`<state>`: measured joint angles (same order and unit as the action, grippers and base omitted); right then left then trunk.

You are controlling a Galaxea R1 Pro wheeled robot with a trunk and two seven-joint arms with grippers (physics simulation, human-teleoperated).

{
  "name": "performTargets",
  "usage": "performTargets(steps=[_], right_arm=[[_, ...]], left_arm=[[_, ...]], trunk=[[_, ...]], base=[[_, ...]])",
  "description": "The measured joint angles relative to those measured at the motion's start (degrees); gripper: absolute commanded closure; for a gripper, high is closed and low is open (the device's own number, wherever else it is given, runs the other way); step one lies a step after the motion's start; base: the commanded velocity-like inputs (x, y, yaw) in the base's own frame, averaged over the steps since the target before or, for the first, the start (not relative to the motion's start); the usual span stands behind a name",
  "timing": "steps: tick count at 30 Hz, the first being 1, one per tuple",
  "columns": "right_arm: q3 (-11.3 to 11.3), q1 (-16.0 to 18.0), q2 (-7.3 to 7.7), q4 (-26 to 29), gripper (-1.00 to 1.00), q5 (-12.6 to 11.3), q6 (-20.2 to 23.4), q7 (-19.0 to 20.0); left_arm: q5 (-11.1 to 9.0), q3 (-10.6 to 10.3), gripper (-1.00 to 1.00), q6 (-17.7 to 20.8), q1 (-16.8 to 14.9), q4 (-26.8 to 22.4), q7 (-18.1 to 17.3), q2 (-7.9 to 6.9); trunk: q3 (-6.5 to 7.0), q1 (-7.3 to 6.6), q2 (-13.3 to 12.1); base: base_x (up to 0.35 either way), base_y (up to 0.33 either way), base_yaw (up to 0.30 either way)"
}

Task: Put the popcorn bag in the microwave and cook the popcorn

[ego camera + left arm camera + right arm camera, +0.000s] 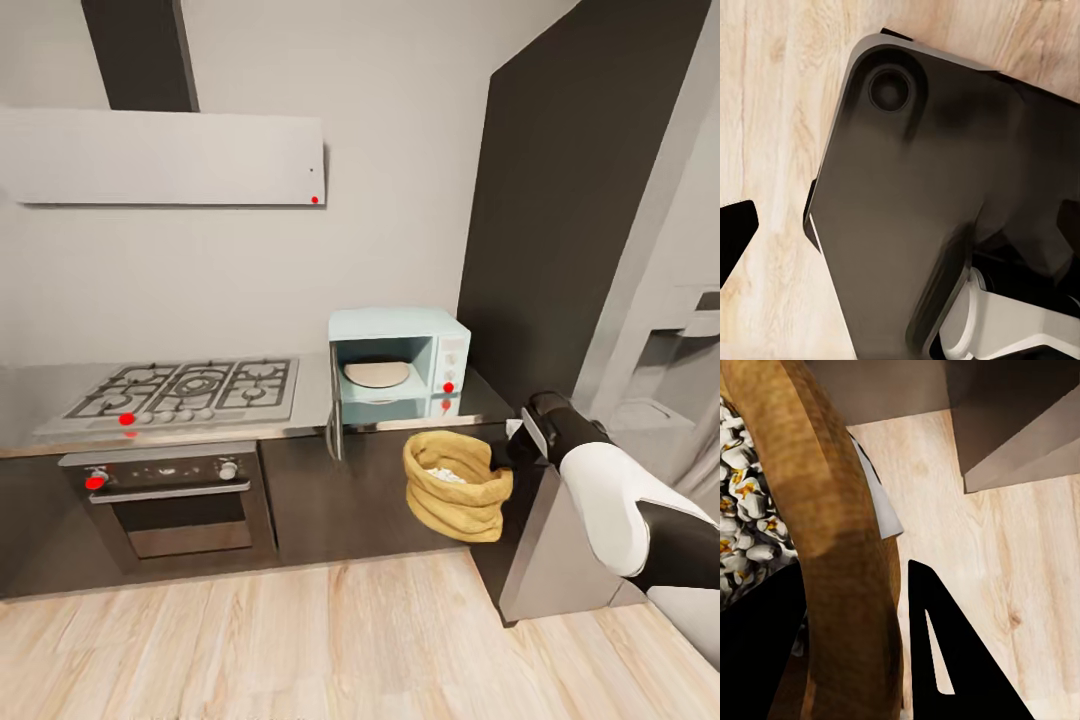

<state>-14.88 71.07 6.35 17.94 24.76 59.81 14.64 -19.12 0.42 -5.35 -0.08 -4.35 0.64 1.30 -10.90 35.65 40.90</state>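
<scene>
Popcorn bag (457, 484) hangs in the air before the dark cabinets, at about 5 o'clock below the open microwave (400, 365). The right gripper (515, 448) has its jaws closed on the thick rolled rim at the bag's 3 o'clock side. The sack looks soft, wrinkled and light; whitish popcorn (742, 517) could spill if it tilts. The left gripper's jaws I cannot tell.

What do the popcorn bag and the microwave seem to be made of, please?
The popcorn bag looks like coarse tan cloth or burlap: matte, wrinkled, with a thick rolled rim, pinched by the right hand. The microwave looks like pale-blue painted metal or plastic, smooth and faintly glossy. Being renders, both are guesses.
</scene>
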Motion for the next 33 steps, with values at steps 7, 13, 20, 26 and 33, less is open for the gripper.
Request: performTargets(steps=[7,13,20,26,33], right_arm=[[0.0,0.0,0.0,0.0,1.0,0.0,0.0,0.0],[-0.1,0.0,0.01,-0.1,1.0,0.0,0.0,-0.1],[-0.2,0.0,0.09,-0.1,1.0,0.1,0.0,-0.1],[-0.3,0.0,0.16,-0.6,1.0,-0.1,0.0,0.0],[-0.6,0.0,0.16,0.0,1.0,0.2,0.0,-0.4]], left_arm=[[0.0,0.0,-1.0,0.0,0.0,0.0,0.0,0.0],[0.0,0.0,-1.0,0.0,0.0,0.0,0.0,-0.05],[0.0,0.0,-1.0,0.0,0.0,0.0,0.0,-0.06],[0.1,-0.1,-1.0,0.0,0.0,0.0,0.0,-0.01],[0.1,-0.1,-1.0,0.0,0.0,0.0,0.0,0.0]], trunk=[[0.0,0.0,0.0],[0.01,0.0,0.0],[0.0,0.0,0.0],[0.0,0.0,0.0],[0.01,0.0,0.0]], base=[[0.0,0.0,0.276],[0.0,0.0,0.092],[0.0,0.0,0.001],[0.0,0.0,0.0],[0.0,0.0,0.0]])
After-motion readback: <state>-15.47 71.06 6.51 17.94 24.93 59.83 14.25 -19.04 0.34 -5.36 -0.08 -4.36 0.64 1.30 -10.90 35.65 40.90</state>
